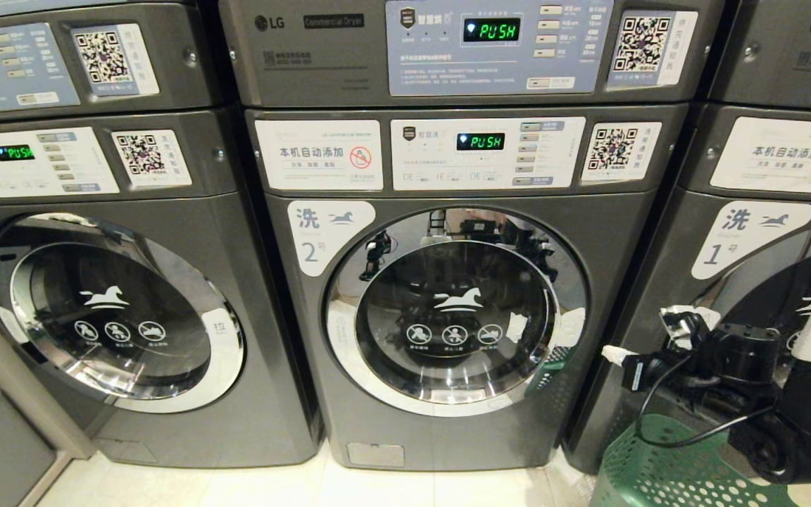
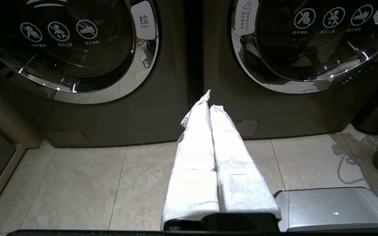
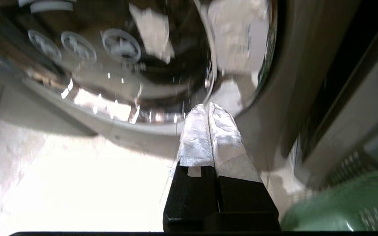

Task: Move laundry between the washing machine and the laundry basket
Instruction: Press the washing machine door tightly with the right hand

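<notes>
Your right gripper (image 3: pixel 207 106) has its two taped fingers (image 3: pixel 223 137) pressed tight together, and nothing is between them. Its tips point at the bottom chrome ring of the washing machine (image 1: pixel 448 310), the one marked 2, close to the ring, though you cannot tell if they touch it. The round door looks closed. The laundry basket (image 1: pixel 666 468) sits low beside that arm, just next to the fingers on the outer side, and its green rim is very near the arm, so there is little room there. The tiled floor (image 3: pixel 61 183) under the fingers is open and wide. Your left gripper (image 2: pixel 210 103) is clenched too, holding nothing, and hangs low over the floor, pointing at the gap between two machines. The laundry cannot be seen in any view.
</notes>
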Controlling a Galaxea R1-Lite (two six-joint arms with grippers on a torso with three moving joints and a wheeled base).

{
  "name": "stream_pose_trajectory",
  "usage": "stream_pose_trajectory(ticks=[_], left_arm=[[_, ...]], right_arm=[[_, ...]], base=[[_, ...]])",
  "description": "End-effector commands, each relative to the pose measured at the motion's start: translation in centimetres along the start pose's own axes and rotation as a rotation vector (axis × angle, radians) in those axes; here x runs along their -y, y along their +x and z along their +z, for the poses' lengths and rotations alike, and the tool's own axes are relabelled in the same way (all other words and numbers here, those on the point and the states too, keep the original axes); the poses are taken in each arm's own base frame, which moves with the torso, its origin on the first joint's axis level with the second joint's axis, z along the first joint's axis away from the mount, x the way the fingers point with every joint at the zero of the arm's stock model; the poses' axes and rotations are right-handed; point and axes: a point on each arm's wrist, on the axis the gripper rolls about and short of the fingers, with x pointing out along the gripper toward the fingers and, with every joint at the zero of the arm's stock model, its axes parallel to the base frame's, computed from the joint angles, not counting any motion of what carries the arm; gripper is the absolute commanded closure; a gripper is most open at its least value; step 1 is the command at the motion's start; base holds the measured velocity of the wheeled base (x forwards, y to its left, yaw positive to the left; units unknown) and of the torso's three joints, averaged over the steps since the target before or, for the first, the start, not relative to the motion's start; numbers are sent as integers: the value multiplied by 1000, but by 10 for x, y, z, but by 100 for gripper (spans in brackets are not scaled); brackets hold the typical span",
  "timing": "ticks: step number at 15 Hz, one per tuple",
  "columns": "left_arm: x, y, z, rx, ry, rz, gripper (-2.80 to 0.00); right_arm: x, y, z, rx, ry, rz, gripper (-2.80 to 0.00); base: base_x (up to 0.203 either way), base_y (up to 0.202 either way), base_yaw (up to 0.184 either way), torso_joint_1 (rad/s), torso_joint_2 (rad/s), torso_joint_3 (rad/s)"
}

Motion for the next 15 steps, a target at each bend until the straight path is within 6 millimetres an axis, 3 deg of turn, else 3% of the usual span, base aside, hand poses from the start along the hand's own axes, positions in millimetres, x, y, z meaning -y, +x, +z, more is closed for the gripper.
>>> stream_pose_trajectory(ticks=[1,5,10,13,15], left_arm=[[0,0,0,-1,0,0,0],[0,0,0,-1,0,0,0],[0,0,0,-1,0,0,0],[0,0,0,-1,0,0,0],[0,0,0,-1,0,0,0]], right_arm=[[-4,-13,-4,-24,-1,-6,0],[-7,-33,-13,-74,16,-14,0],[-6,-16,-12,-64,82,106,0],[-4,9,5,58,3,142,0],[-4,15,-4,61,-57,146,0]], base=[[0,0,0,0,0,0],[0,0,0,0,0,0],[0,0,0,0,0,0],[0,0,0,0,0,0],[0,0,0,0,0,0]])
